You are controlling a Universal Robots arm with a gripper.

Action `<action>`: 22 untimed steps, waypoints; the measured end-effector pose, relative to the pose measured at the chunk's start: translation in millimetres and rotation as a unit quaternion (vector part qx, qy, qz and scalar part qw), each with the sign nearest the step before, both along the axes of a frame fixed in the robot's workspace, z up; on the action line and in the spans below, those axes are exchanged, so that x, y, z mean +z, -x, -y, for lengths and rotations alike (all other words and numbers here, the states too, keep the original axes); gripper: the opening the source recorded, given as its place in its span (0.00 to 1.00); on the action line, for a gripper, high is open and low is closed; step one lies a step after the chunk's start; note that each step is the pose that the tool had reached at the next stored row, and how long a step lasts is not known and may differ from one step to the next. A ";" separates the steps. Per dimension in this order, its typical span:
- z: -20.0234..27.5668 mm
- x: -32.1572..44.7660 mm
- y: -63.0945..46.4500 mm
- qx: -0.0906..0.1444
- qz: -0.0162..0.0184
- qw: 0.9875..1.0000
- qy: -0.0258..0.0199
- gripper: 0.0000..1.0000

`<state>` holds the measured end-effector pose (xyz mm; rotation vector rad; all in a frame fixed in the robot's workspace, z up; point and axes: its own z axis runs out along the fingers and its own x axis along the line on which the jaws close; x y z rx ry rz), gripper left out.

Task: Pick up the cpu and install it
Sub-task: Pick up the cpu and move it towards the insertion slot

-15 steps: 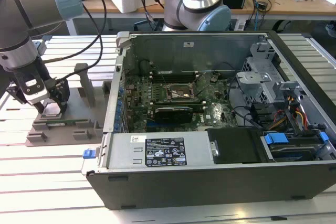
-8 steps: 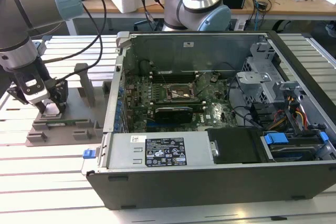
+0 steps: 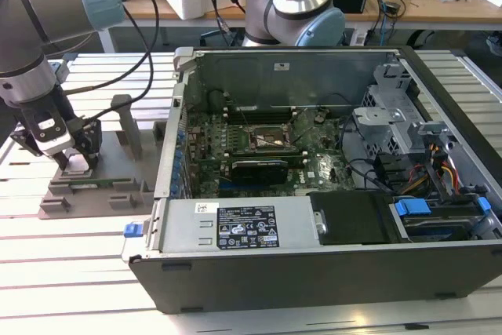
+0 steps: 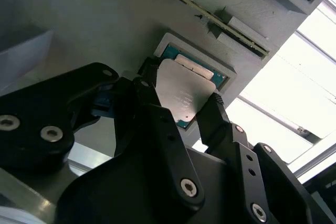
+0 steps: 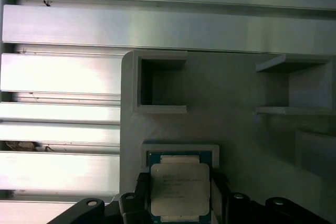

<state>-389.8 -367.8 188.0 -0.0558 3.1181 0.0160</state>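
gripper [image 4: 182, 88] clamped on opposite edges of cpu [image 5: 179, 187]; cpu between fingers, in fixture plate [image 5: 236, 145] recess

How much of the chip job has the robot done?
Nothing looks finished yet. The gripper is down over the chip, which lies in its pocket on the grey plate, beside the open computer. Left to do: the chip is not lifted out and is not in the computer yet.
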 end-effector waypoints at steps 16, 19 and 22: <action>0.0 27.2 0.0 0.000 0.000 1.000 0.000 0.54; -0.1 36.2 -0.1 0.000 0.000 1.000 0.000 0.54; -0.2 47.2 0.0 0.000 0.000 1.000 0.000 0.54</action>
